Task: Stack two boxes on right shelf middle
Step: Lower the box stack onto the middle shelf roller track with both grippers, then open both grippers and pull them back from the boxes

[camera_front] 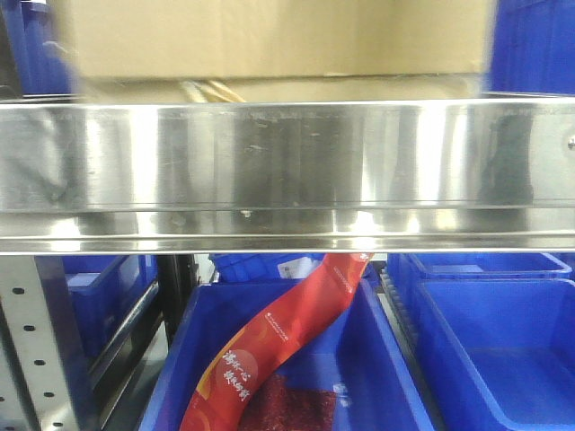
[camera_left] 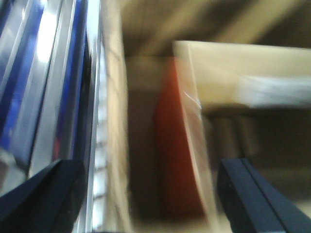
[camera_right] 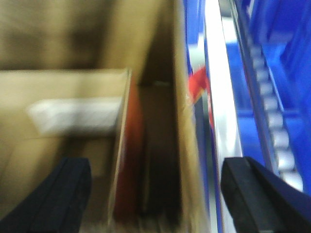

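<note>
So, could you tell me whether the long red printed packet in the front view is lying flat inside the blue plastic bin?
No, the red packet leans diagonally, its top past the bin rim.

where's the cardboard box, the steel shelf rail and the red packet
cardboard box (camera_front: 278,40), front-facing view, on its plain brown front face
steel shelf rail (camera_front: 287,166), front-facing view, middle of the shiny front strip
red packet (camera_front: 269,346), front-facing view, mid-length of the packet in the blue bin

shelf (camera_front: 287,171): glossy brushed steel | box (camera_front: 269,40): matt cardboard | bins (camera_front: 494,350): smooth plastic
</note>
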